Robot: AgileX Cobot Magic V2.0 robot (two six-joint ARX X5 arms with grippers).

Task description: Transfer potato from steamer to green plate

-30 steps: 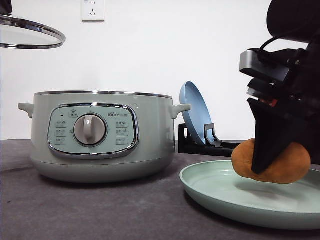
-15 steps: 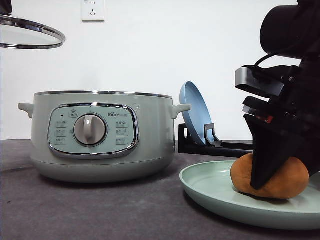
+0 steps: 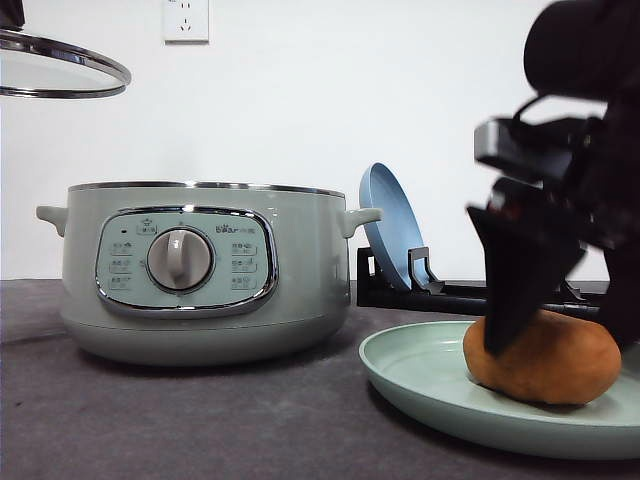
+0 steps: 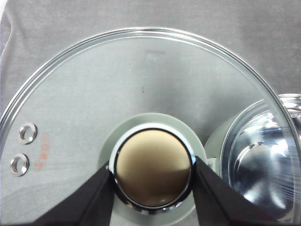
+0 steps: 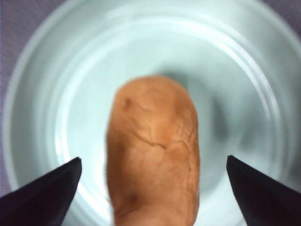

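Potato (image 5: 153, 153) lies flat on green plate (image 3: 420, 385), long axis between the wide-open, empty right gripper (image 5: 153, 188) fingers. Left gripper (image 4: 153, 176) clamps lid knob (image 4: 153, 168).

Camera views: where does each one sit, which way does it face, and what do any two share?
Front view: low at table height, facing forward at the steamer, green plate and potato; the right gripper shows over the potato.
Left wrist view: above, looking down through the glass lid; left gripper clamps its knob.
Right wrist view: looking down at the potato on the plate, between open fingers.
Shared: front and right wrist views both show potato and plate.
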